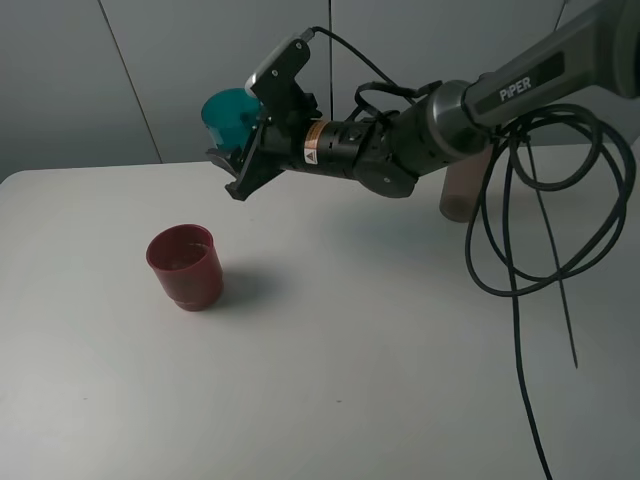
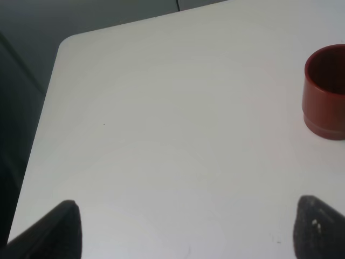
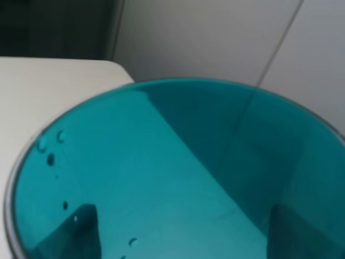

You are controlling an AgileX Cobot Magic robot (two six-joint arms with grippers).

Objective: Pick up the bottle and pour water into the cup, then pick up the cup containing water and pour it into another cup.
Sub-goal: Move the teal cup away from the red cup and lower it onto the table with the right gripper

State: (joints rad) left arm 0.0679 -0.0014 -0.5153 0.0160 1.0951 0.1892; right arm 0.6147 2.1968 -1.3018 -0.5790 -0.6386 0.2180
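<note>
My right gripper [image 1: 243, 150] reaches across to the left and is shut on the teal-blue cup [image 1: 228, 115], held tilted in the air above and to the right of the dark red cup [image 1: 185, 265]. In the right wrist view the cup [image 3: 178, 172] fills the frame, with droplets on its inner wall and the fingers [image 3: 81, 229] showing through it. The red cup [image 2: 326, 91] stands upright on the white table [image 1: 350, 380]. The smoky bottle [image 1: 460, 192] stands behind the right arm, mostly hidden. My left gripper [image 2: 186, 229] is open over bare table, apart from the red cup.
Black cables [image 1: 520, 250] loop down from the right arm over the right side of the table. The table's rounded far-left corner [image 2: 67, 43] shows in the left wrist view. A grey wall stands behind the table.
</note>
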